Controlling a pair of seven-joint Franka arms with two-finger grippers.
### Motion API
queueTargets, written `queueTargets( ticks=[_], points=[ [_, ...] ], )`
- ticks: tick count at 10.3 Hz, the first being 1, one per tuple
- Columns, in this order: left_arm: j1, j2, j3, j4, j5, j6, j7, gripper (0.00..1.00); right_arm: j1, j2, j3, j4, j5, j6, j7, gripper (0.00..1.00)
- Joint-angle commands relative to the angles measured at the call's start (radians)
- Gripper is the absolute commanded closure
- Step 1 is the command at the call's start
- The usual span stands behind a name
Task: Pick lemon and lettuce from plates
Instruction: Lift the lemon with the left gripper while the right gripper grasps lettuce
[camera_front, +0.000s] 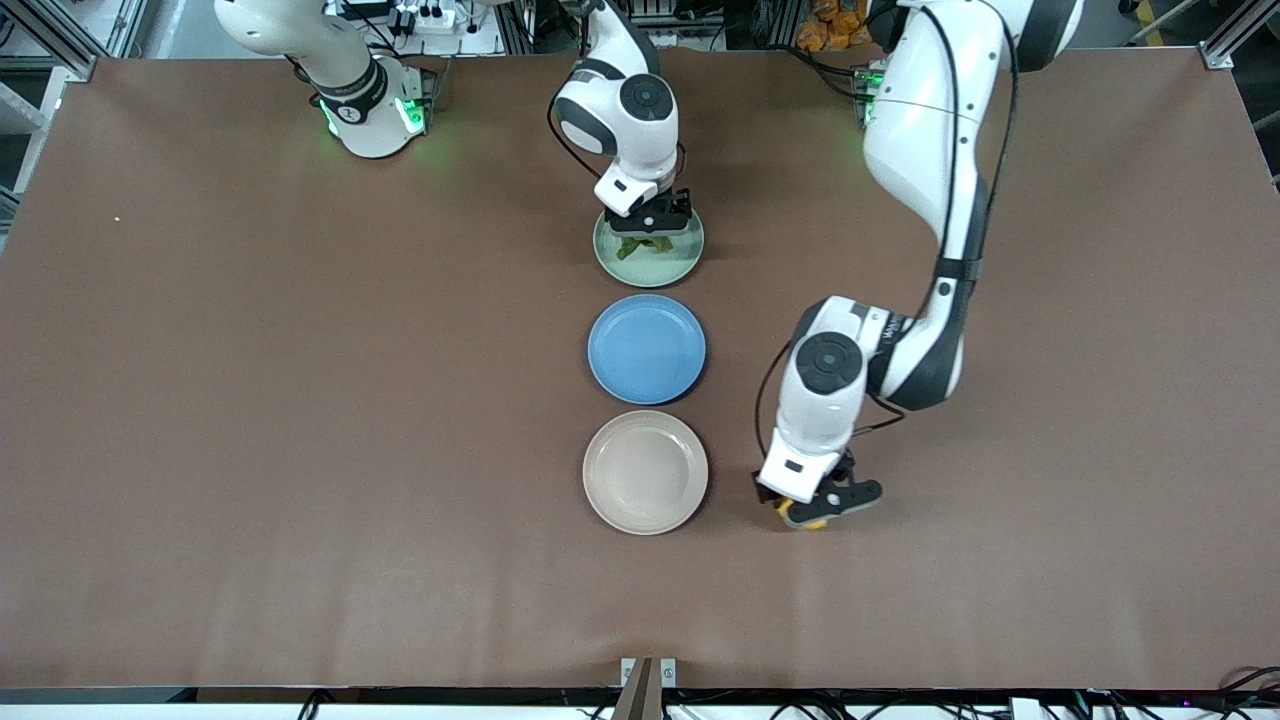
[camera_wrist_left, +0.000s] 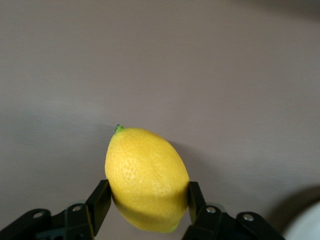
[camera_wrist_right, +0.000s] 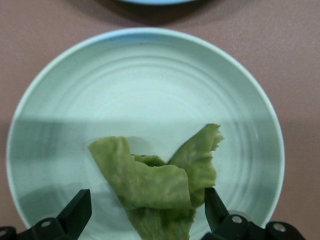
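Left hand (camera_front: 822, 508) clamped on lemon (camera_wrist_left: 146, 178), right hand (camera_wrist_right: 145, 210) spread wide over lettuce (camera_wrist_right: 160, 182), mint plate (camera_wrist_right: 150, 85)

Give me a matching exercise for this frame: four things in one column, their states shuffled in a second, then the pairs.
Things:
1. lemon
2. lettuce
3. beige plate
4. right pincer

States:
A. lying on the mint plate
B. open, over the lettuce
C. gripped in the left pincer, over bare table beside the beige plate
D. nothing on it

Pairs: 1-C, 2-A, 3-D, 4-B
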Motion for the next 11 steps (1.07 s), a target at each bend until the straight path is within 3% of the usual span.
queueTargets(
  ticks=[1, 3, 5, 7, 10, 11],
  points=[
    [0.079, -0.055, -0.035, -0.036, 0.009, -0.074, 0.133, 1.0, 0.027, 0.029, -0.015, 0.013, -0.026, 0.024, 0.051, 0.0],
    [0.224, -0.107, -0.146, -0.065, 0.009, -0.105, 0.228, 1.0, 0.03, 0.038, -0.017, 0.017, -0.027, 0.025, 0.053, 0.05],
    [0.364, -0.141, -0.256, -0.079, 0.01, -0.186, 0.346, 1.0, 0.03, 0.035, -0.017, 0.032, -0.058, 0.024, 0.053, 0.45],
    [0.392, -0.148, -0.268, -0.079, 0.012, -0.249, 0.402, 1.0, 0.027, 0.034, -0.018, 0.049, -0.06, 0.012, 0.053, 0.77],
    [0.398, -0.147, -0.265, -0.081, 0.023, -0.328, 0.434, 1.0, 0.022, 0.032, -0.02, 0.054, -0.06, 0.008, 0.062, 0.92],
    [0.41, -0.147, -0.267, -0.079, 0.023, -0.328, 0.436, 0.6, 0.021, 0.026, -0.02, 0.056, -0.06, 0.001, 0.06, 0.98]
  ],
)
